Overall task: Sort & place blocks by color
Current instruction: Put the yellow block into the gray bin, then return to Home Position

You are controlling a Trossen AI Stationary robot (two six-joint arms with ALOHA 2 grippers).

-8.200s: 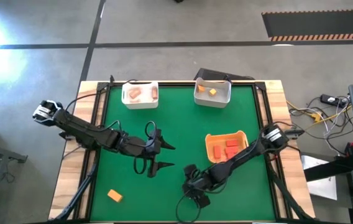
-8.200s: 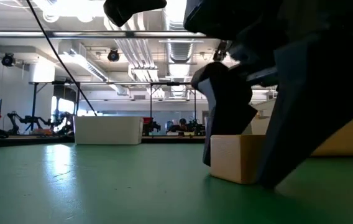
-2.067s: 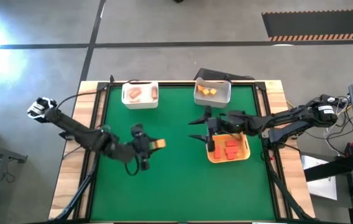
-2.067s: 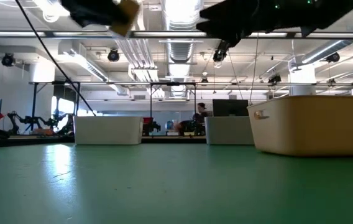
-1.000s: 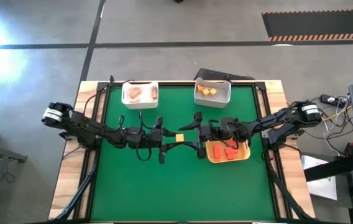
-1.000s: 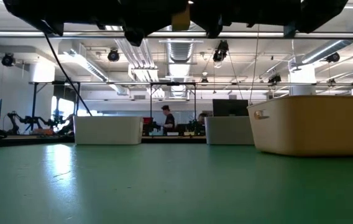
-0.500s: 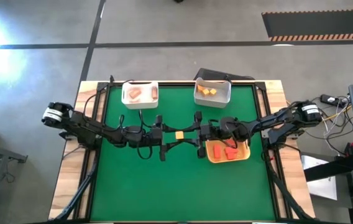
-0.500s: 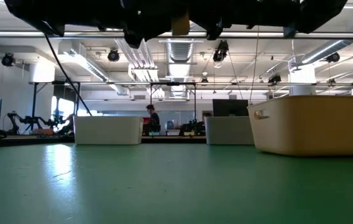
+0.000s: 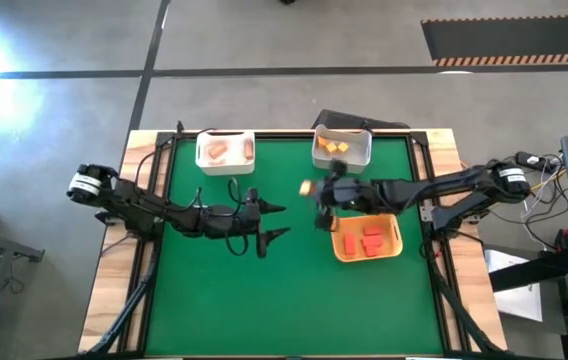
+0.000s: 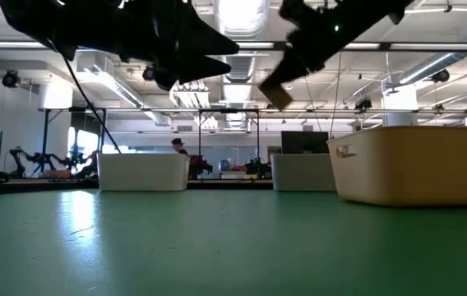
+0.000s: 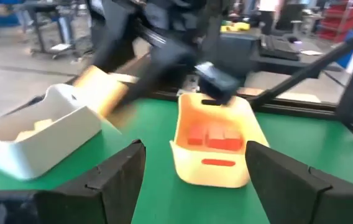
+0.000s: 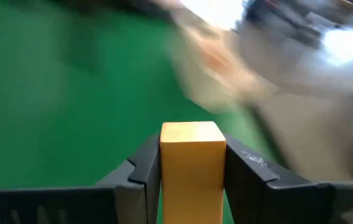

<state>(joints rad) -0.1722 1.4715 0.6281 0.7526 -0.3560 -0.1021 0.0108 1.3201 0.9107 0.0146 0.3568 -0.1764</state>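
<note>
while the left arm is held well above the green mat [image 9: 214, 290], its left gripper [image 9: 276, 221] hangs spread wide and empty, well to the left of the orange tray [image 9: 389, 246], both dark fingers [image 11: 115, 180] splayed with nothing between them. behind it, at the mat's far edge and left of the tray, sits the left white bin [image 9: 225, 152] with reddish blocks [image 9: 218, 150] inside. moving right, a yellow-orange block [image 9: 306, 187] is up in the air, just off the tray's far left corner, and the right gripper [image 9: 311, 190] is clamped on it; the right wrist view shows that block [image 12: 192, 165] squeezed upright between the two jaws. in the low view it rides high above the mat [image 10: 278, 96], tilted, clear of everything. just behind the tray stands the right white bin [image 9: 341, 149], holding yellow blocks [image 9: 336, 147]. the tray itself rests on the mat under the right arm's forearm, with red blocks [image 9: 368, 238] lying flat in it; the left wrist view shows them too [image 11: 212, 137], packed together in the middle of the tray [image 11: 226, 171]. far beyond the table, a person [image 10: 178, 146] shows in the room behind.
</note>
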